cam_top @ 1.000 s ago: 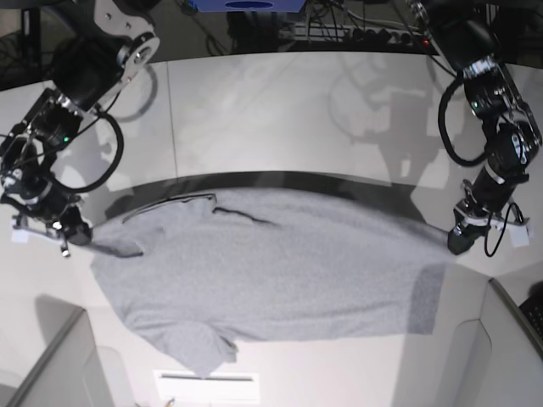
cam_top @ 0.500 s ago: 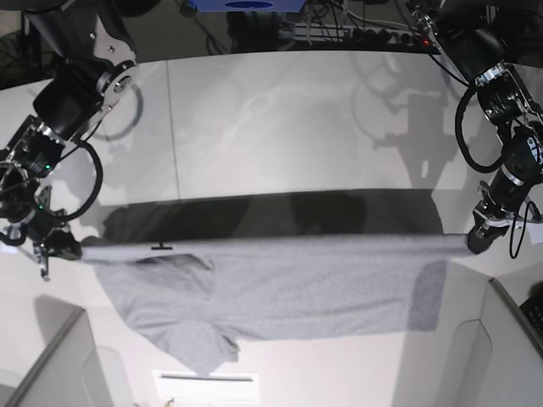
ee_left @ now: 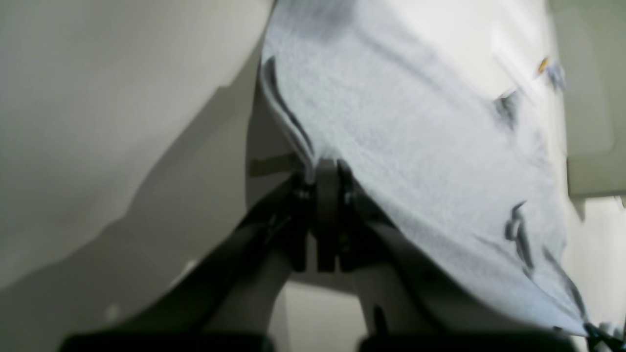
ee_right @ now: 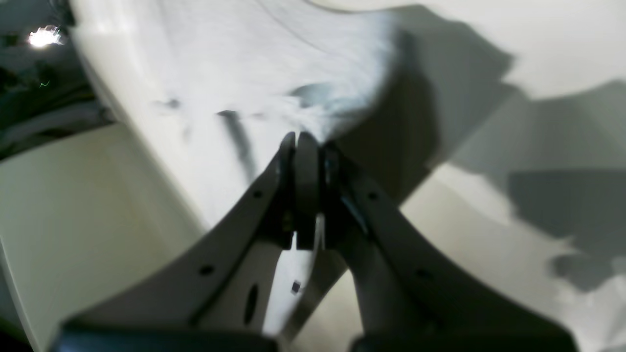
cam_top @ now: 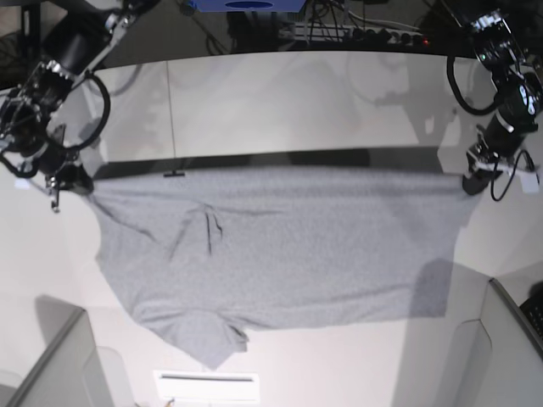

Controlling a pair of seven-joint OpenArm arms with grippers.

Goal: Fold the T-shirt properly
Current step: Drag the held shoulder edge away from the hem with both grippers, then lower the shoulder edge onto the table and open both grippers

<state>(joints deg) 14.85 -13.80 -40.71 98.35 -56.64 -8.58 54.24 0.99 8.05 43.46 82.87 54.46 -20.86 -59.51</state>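
Observation:
The heather-grey T-shirt (cam_top: 280,254) hangs spread wide between both arms, plain side showing, one sleeve drooping at the lower left. My right gripper (cam_top: 72,182) is shut on its upper left corner, and my left gripper (cam_top: 473,182) is shut on its upper right corner. The top edge runs taut between them. In the left wrist view the closed gripper (ee_left: 325,168) pinches the cloth's edge (ee_left: 415,146). The right wrist view shows the same: the gripper (ee_right: 303,139) is clamped on grey fabric (ee_right: 274,63).
The white table (cam_top: 280,102) stretches behind the shirt. Grey partitions stand at the lower left (cam_top: 51,365) and lower right (cam_top: 501,348). A white label (cam_top: 206,386) lies at the front edge. Cables and equipment (cam_top: 356,30) line the back.
Both arms have pulled the held edge towards the table's far side. The shirt is still a wide sheet.

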